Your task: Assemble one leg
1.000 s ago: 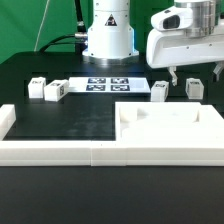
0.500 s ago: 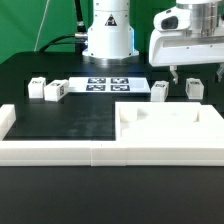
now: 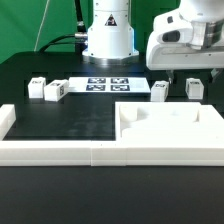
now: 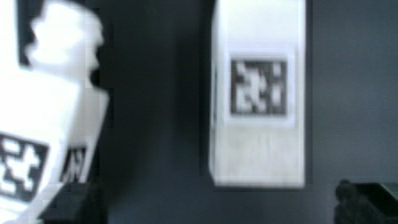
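The leg (image 3: 195,88) lies on the black bench (image 3: 70,120) at the exterior view's right, just beyond the far edge of the white tabletop (image 3: 170,128), and nothing grips it. A second leg (image 3: 160,90) lies near it, beside the end of the marker board (image 3: 108,84).

My tool (image 3: 194,70) hangs above these two, clear of both, with its body tipped to one side. It is spread wide and holds nothing. In the wrist view my dark fingertips (image 4: 365,200) sit at opposite edges of the picture with bare bench between them.

That view also shows two blurred white posts below me. A long post (image 4: 258,90) has a square black-and-white tag facing up. A skewed post (image 4: 54,110) lies apart from it and also bears a tag. I cannot tell which of them is which leg.

A third leg (image 3: 37,88) and a fourth leg (image 3: 55,92) lie side by side, well apart from the others, at the exterior view's left. My white base (image 3: 108,30) stands behind the marker board, and a low white wall (image 3: 50,150) runs along the bench's near side.
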You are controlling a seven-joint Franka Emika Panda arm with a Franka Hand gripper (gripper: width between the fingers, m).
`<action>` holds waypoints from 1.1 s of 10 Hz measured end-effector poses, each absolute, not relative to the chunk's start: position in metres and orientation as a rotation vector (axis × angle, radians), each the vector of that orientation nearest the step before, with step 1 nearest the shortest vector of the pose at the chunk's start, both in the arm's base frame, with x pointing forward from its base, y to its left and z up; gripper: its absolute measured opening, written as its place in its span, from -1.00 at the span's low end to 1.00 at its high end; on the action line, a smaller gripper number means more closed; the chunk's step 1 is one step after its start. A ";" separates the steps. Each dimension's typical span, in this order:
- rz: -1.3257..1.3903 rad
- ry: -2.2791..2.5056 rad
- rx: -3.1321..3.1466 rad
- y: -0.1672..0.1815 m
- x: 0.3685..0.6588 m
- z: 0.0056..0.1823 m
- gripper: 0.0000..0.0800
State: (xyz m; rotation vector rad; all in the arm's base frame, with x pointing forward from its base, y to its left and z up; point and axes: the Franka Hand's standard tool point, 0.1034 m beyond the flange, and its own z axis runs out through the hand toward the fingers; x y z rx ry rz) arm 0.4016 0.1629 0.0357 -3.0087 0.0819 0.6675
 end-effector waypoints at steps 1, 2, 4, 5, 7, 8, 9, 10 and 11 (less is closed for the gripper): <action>0.812 0.070 -2.980 0.168 0.401 0.036 0.62; 0.915 0.067 -2.951 0.170 0.399 0.035 0.62; 1.223 0.059 -2.848 0.172 0.394 0.033 0.62; 1.355 0.073 -2.780 0.175 0.390 0.031 0.62; 1.375 0.078 -2.773 0.176 0.387 0.022 0.62; 1.380 0.085 -2.776 0.177 0.383 0.017 0.62; 1.392 0.087 -2.772 0.177 0.380 0.013 0.62; 1.396 0.092 -2.771 0.176 0.378 0.010 0.62; 1.403 0.092 -2.768 0.175 0.376 0.008 0.62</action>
